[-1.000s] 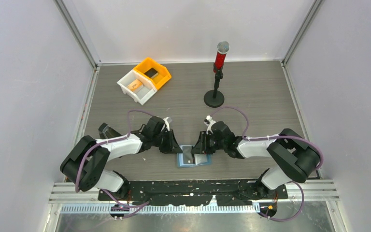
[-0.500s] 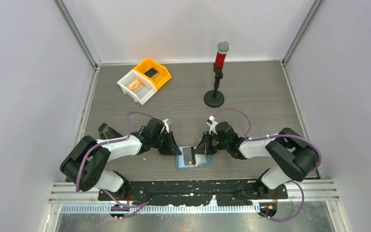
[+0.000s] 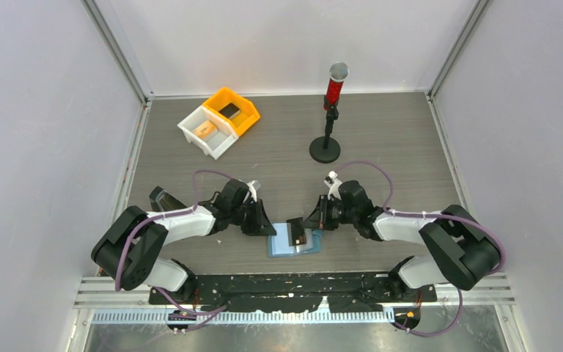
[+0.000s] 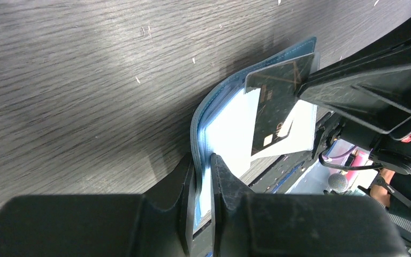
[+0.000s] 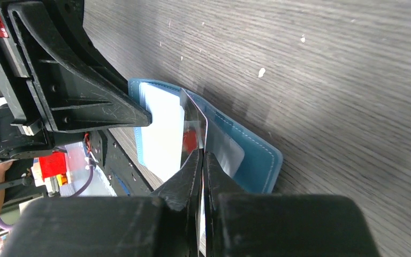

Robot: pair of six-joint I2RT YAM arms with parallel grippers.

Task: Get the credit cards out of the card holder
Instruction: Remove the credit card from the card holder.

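The card holder (image 3: 287, 249) is a light-blue wallet lying open near the table's front edge, between the two arms. My left gripper (image 3: 269, 229) is shut on its left flap; in the left wrist view the fingertips (image 4: 203, 160) pinch the blue edge (image 4: 200, 120). My right gripper (image 3: 310, 225) is shut on a dark credit card (image 3: 297, 233). That card (image 4: 279, 104) stands tilted above the wallet's white inner pocket. In the right wrist view the card (image 5: 193, 126) shows edge-on between the closed fingers (image 5: 202, 156), over the wallet (image 5: 257, 158).
An orange bin (image 3: 243, 116) holding a dark flat item (image 3: 229, 110) and a white bin (image 3: 194, 121) holding a tan item (image 3: 205, 130) stand at the back left. A red microphone on a black stand (image 3: 327, 117) is at the back centre.
My right gripper has closed on the dark card and drawn back to the right, raising the card out over the wallet. The left gripper has stayed clamped on the flap.
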